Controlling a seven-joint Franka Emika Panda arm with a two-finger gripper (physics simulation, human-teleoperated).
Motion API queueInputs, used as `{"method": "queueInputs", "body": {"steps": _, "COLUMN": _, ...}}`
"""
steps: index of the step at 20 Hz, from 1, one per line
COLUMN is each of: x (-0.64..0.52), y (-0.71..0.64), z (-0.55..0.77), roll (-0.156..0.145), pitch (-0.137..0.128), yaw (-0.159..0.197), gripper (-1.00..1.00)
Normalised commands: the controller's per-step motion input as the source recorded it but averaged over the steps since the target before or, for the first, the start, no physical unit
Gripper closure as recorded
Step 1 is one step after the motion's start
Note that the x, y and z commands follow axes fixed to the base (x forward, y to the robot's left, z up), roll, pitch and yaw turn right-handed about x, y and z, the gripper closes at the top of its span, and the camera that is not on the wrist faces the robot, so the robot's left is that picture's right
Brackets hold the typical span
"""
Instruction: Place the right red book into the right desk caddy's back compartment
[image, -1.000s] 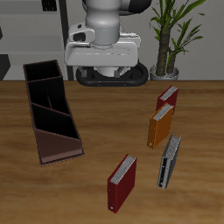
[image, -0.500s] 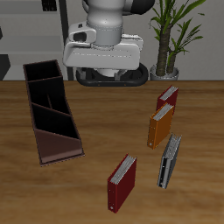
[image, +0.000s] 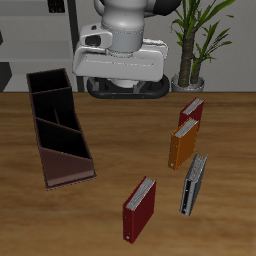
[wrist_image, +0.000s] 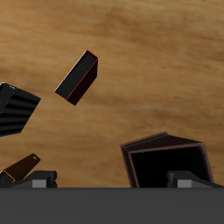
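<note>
The right red book (image: 140, 207) lies on the wooden table (image: 110, 140), close to the table's front edge. Nothing touches it. It is dark red with white pages on its top. The wrist view shows this book (wrist_image: 77, 77) too, alone on the bare wood. The right desk caddy (image: 62, 165) is a long dark box and sits well apart from the book, farther back. Its back compartment (image: 50, 82) is the square end with tall walls, the end nearest the robot (image: 120, 45). Only dark shows inside it. In the wrist view that dark square box end (wrist_image: 166, 162) shows close to the gripper. The gripper (wrist_image: 112, 182) is up high over the table, near the back. Its two fingers (wrist_image: 39, 181) are spread far apart and they hold nothing. Three more books lie on the table. A brighter red book (image: 192, 110) is farthest back, an orange book (image: 182, 143) is just in front of it, and a grey book (image: 194, 184) is in front of that one, beside the dark red book. A green plant (image: 190, 40) in a pot stands at the back next to the robot.
</note>
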Motion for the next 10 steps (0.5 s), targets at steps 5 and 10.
{"method": "queueInputs", "body": {"steps": 5, "x": 0.05, "y": 0.16, "z": 0.0, "roll": 0.012, "pitch": 0.011, "yaw": -0.025, "gripper": -1.0}}
{"method": "queueInputs", "body": {"steps": 10, "x": 0.08, "y": 0.21, "z": 0.01, "roll": 0.036, "pitch": -0.011, "yaw": 0.026, "gripper": -1.0}}
